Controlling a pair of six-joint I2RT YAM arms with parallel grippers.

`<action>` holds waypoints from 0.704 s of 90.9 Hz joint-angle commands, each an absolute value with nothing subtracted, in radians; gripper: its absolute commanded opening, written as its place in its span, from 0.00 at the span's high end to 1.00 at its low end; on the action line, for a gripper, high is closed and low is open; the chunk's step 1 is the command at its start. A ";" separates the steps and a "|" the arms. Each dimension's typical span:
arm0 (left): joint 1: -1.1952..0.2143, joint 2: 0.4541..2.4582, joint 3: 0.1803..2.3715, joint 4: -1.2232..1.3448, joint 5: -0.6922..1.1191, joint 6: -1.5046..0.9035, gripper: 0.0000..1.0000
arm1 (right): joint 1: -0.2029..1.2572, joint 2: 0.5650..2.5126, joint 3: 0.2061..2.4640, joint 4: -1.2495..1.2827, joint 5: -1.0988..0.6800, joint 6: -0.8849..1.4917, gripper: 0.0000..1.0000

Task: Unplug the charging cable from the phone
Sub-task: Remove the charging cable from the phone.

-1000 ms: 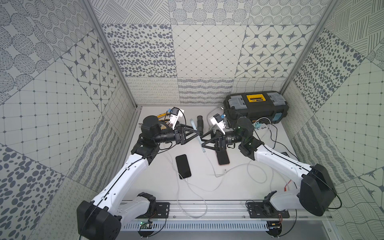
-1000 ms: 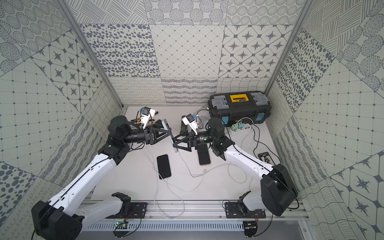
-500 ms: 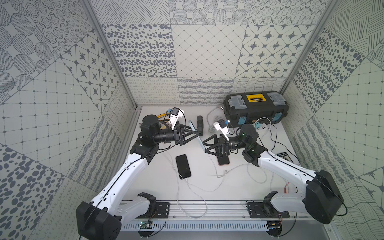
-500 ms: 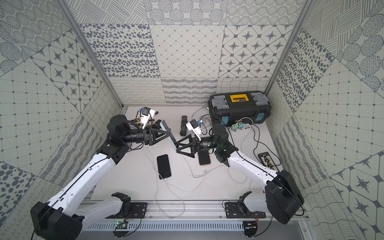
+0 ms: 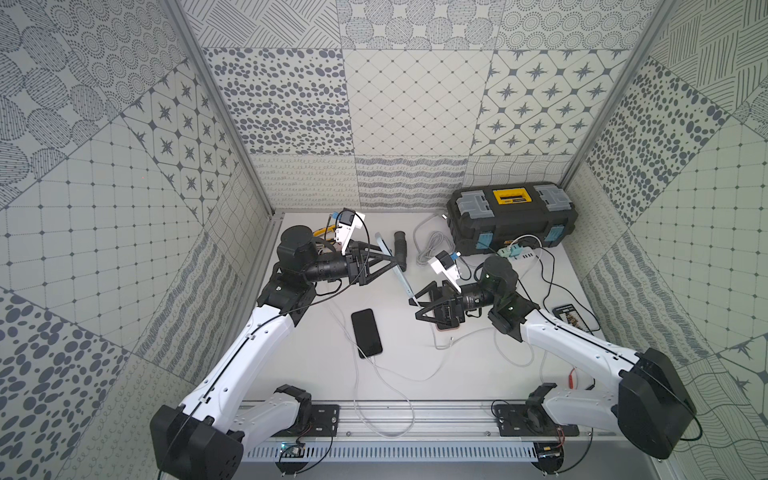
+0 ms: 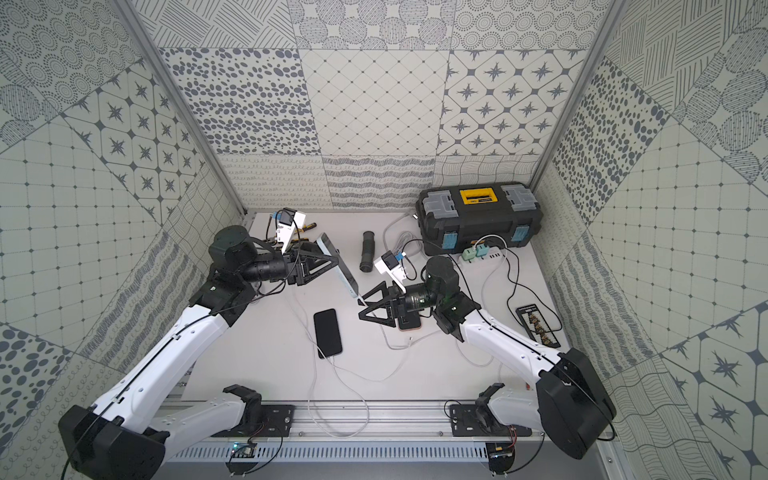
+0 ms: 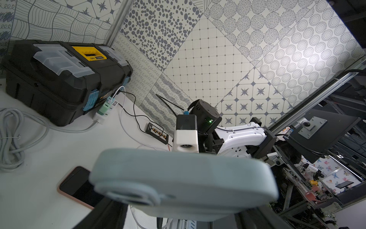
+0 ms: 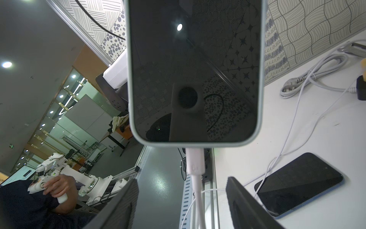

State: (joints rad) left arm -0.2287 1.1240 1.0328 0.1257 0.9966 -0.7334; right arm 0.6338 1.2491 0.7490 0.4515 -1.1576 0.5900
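L gripper (image 5: 390,262) clamped on raised phone (image 5: 402,278), mid-table. R gripper (image 8: 182,178) has slid toward 6 o'clock, jaws apart astride plug (image 8: 195,160), still seated. Pull looks imminent.

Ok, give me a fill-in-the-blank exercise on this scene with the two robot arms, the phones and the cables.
1. The white charging cable is plugged into the ____ edge of the pale-green-cased phone.
2. The left hand holds that phone in the air, while the right hand has its jaws ____ on either side of the plug.
3. The black toolbox has a ____ handle.
4. The black phone lying flat on the table has a ____ cable plugged in.

Missing words: bottom; open; yellow; white
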 commanded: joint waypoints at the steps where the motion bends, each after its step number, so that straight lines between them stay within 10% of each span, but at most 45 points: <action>1: -0.223 1.125 1.057 0.211 1.005 -0.728 1.00 | 0.637 1.237 0.729 0.463 -1.170 0.563 0.33; 64: -0.222 1.124 1.069 0.192 1.019 -0.727 1.00 | 0.636 1.237 0.716 0.443 -1.168 0.525 0.93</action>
